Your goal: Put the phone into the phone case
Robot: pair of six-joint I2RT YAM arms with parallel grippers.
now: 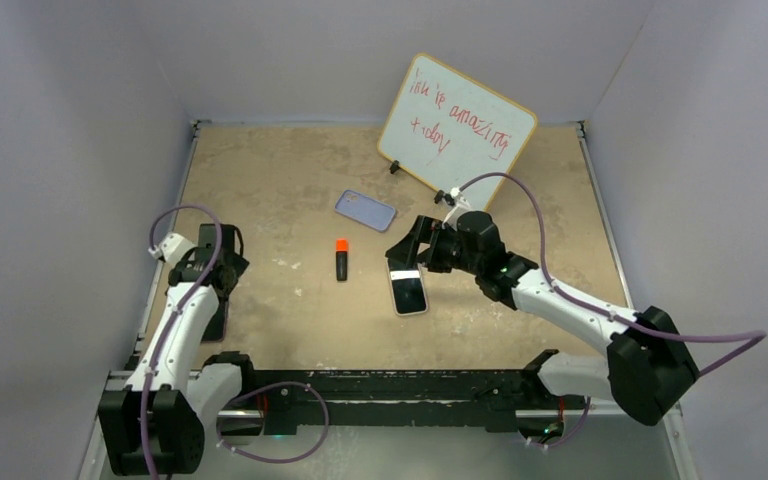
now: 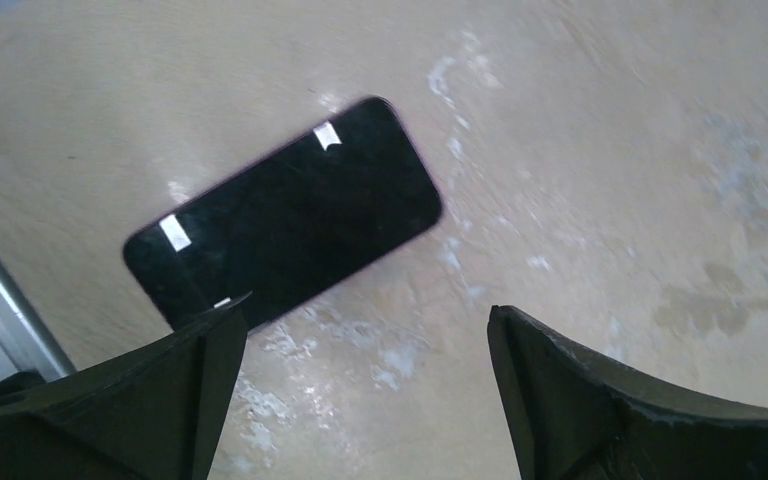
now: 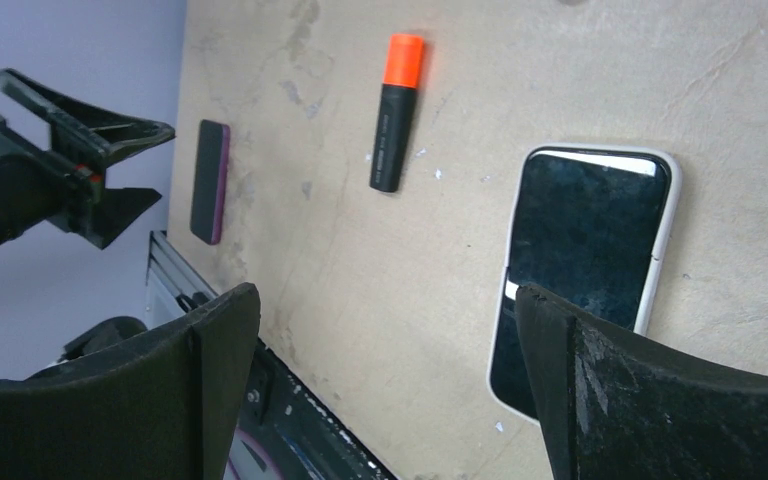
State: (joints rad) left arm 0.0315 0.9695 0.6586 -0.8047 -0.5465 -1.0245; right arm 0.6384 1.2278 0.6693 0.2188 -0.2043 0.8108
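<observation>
The phone [image 1: 409, 291], black-screened with a pale edge, lies flat on the table in front of my right gripper [image 1: 412, 250]. That gripper hangs open just over the phone's far end, holding nothing. In the right wrist view the phone [image 3: 585, 250] lies beside the right finger [image 3: 600, 400], which covers its near corner. The lavender phone case [image 1: 366, 210] lies flat further back, apart from both grippers. My left gripper [image 1: 224, 264] is open at the table's left side, above a second dark phone [image 2: 290, 215].
A black marker with an orange cap [image 1: 341, 260] lies to the left of the phone. A whiteboard with red writing [image 1: 457, 130] stands propped at the back. The second dark phone [image 3: 210, 180] has a purplish edge and lies near the left rail.
</observation>
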